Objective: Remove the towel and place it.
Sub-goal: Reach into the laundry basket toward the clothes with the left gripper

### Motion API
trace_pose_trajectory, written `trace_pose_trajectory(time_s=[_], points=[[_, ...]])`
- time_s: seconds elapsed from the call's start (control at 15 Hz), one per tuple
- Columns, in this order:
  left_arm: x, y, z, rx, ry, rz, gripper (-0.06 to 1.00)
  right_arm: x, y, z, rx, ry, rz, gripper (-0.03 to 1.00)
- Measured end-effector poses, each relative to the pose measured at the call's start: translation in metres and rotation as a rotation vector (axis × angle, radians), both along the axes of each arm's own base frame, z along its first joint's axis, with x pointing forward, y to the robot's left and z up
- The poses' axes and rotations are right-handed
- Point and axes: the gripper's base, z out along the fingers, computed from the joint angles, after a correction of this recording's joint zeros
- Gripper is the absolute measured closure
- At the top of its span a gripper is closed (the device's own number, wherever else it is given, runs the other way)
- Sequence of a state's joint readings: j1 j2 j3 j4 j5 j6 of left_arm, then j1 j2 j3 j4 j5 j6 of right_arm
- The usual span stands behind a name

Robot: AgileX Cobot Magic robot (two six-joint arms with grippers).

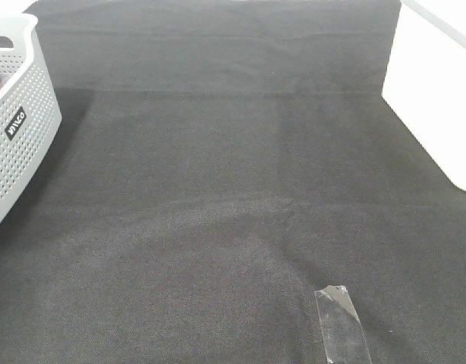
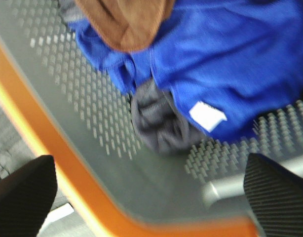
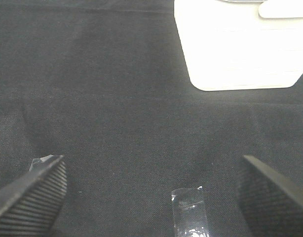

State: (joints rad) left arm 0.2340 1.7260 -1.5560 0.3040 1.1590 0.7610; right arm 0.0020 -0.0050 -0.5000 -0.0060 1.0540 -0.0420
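Left wrist cam: left pincer (image 2: pixel 150 197) is spread wide with nothing in it, hanging over the perforated basket (image 2: pixel 77 89). The brown towel (image 2: pixel 127 22) is inside the basket, lying on a blue cloth (image 2: pixel 230 59), with a grey bundle (image 2: pixel 159 121) close by. Right pincer (image 3: pixel 151 195) is released too, above the dark tabletop (image 3: pixel 117 98) near a tape strip (image 3: pixel 190 212).

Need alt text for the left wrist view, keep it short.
Blurred look into a perforated basket: a brown towel overlaps blue cloth that carries a white tag, with dark grey cloth beside it. The left gripper is open, holding nothing.
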Motion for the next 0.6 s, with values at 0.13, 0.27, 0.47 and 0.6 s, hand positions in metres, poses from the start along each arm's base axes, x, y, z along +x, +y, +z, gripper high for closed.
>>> trace_pose_trajectory(time_s=[0.13, 0.27, 0.47, 0.6], points=[[0.032, 0.007, -0.029, 0.005, 0.002, -0.049, -0.02, 0.0, 0.0, 0.0, 0.0, 0.0, 0.0, 0.12], [0.061, 0.013, -0.054, 0.003, 0.01, -0.07, -0.02, 0.0, 0.0, 0.0, 0.0, 0.0, 0.0, 0.12], [0.082, 0.014, -0.078, -0.046, 0.03, -0.095, -0.02, 0.0, 0.0, 0.0, 0.0, 0.0, 0.0, 0.12], [0.088, 0.012, -0.086, -0.074, 0.04, -0.125, -0.02, 0.0, 0.0, 0.0, 0.0, 0.0, 0.0, 0.12]])
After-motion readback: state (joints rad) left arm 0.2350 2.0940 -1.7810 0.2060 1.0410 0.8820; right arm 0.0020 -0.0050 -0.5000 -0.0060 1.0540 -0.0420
